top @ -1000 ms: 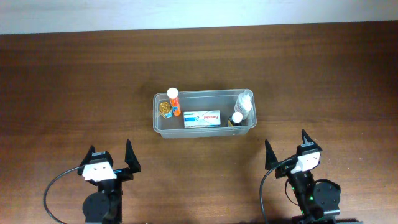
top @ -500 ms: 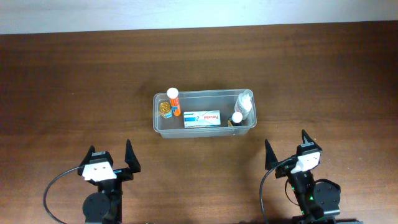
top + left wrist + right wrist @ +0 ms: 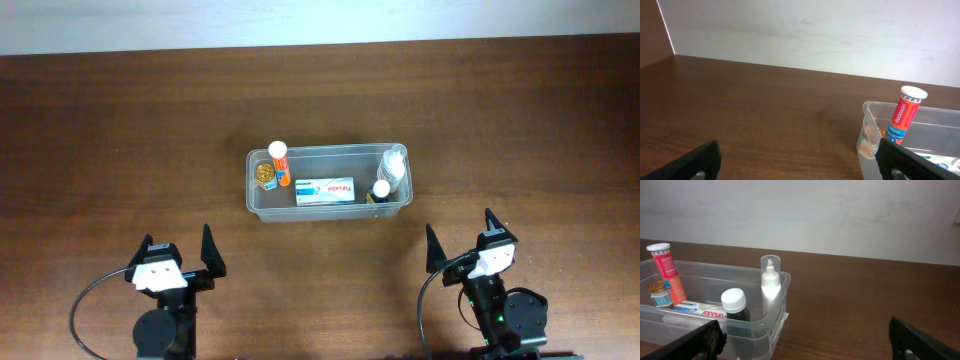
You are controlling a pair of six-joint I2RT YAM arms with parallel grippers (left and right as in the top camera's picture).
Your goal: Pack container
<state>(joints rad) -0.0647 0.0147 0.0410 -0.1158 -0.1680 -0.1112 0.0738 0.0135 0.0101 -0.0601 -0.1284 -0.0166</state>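
Overhead, clear rimmed container (image 3: 300, 212) holding bottles (image 3: 278, 152), box (image 3: 325, 189), left fingers (image 3: 210, 258) and right fingers (image 3: 432, 252) spread wide, empty

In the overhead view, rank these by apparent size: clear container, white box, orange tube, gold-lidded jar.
1. clear container
2. white box
3. orange tube, upright, so foreshortened
4. gold-lidded jar, only slightly smaller than the tube

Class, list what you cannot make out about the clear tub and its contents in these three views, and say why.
1. Overhead: the print on the white box is too small to read.
2. Left wrist: the frame's right edge cuts off the container; only the orange tube shows clearly.
3. Right wrist: the dark bottle hides at most the box's right end, and the container's wall blurs the bottle's lower half.
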